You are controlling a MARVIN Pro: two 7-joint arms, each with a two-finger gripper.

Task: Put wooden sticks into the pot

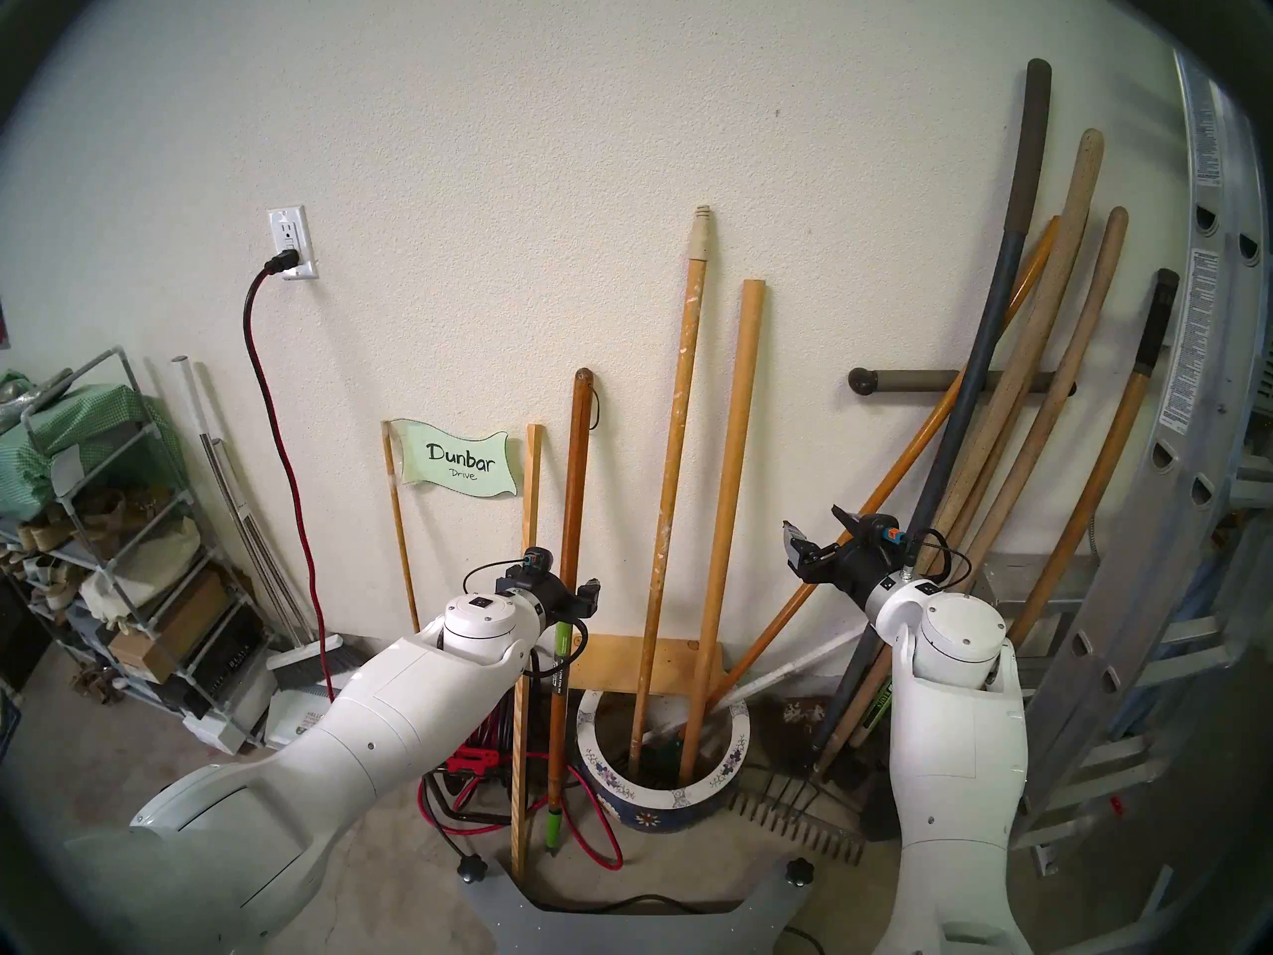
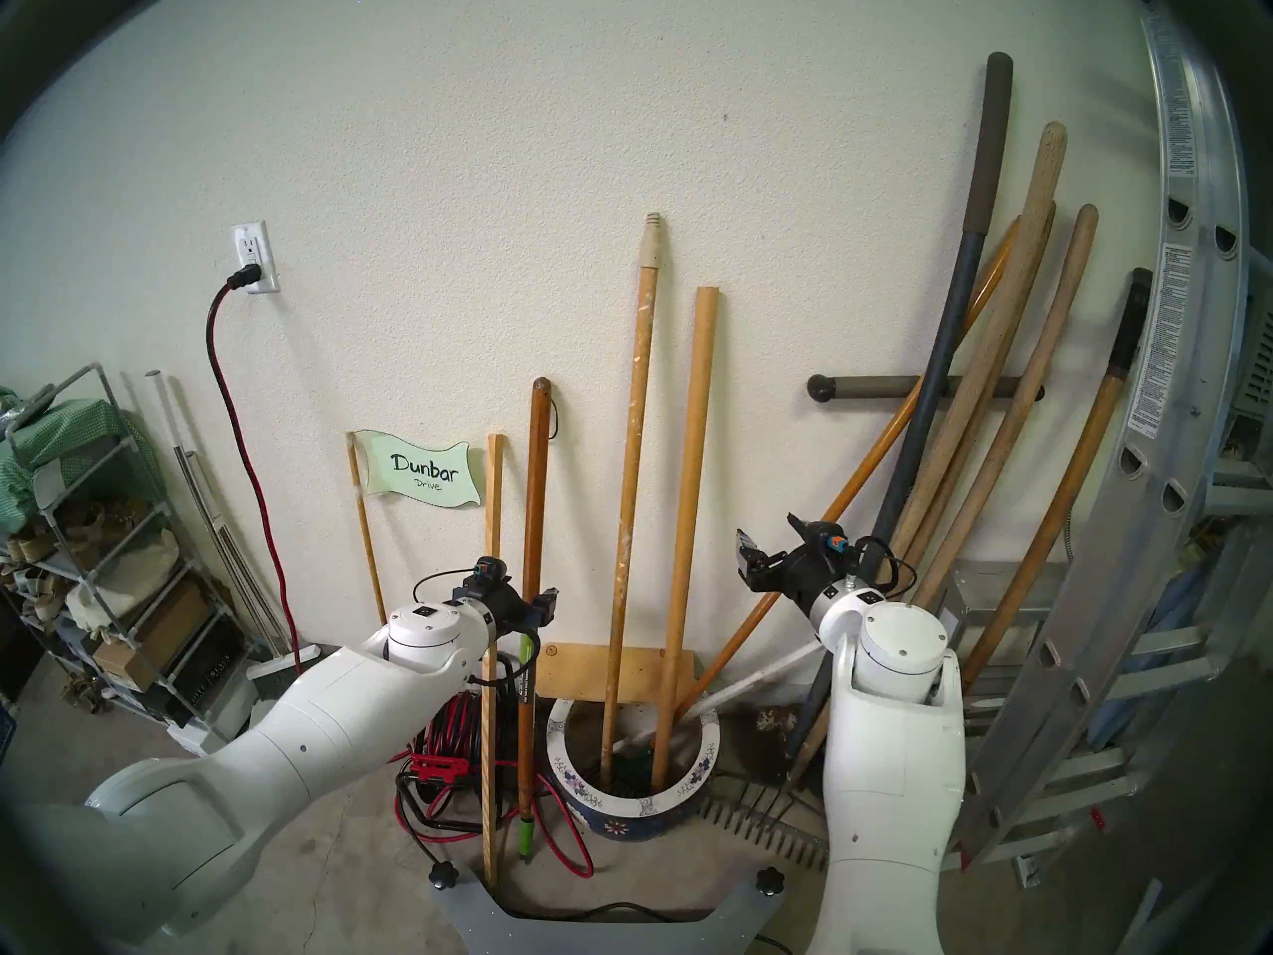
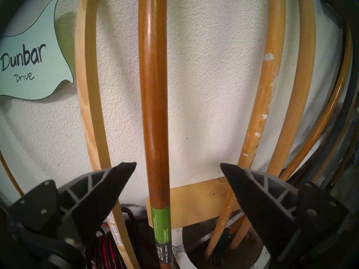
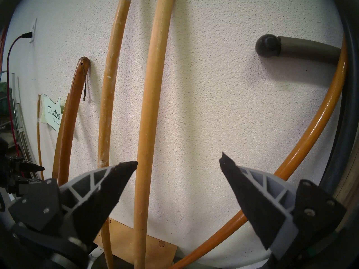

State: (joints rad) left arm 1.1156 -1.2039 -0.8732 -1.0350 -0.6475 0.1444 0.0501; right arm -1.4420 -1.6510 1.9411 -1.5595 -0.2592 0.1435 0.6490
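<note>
Left fingers (image 3: 177, 166) spread wide, empty, straddling the dark red-brown stick (image 3: 155, 99): upright against the wall, foot on the floor just left of the pot (image 1: 723, 771). Right fingers (image 4: 178, 162) open too, farther off. Two pale sticks already potted.

The wall (image 1: 551, 140) is rough, matt textured plaster. The dark red-brown stick (image 3: 155, 107) is smooth varnished wood with a glossy sheen and a matt green paper label (image 3: 160, 218). The paint-flecked stick (image 1: 671, 464) looks like duller wood, chipped and spattered white, and the plain dowel (image 1: 730, 464) is matt bare wood. The pot (image 1: 716, 781) is glazed ceramic, and the ladder (image 1: 1171, 519) at the right edge is brushed metal.
</note>
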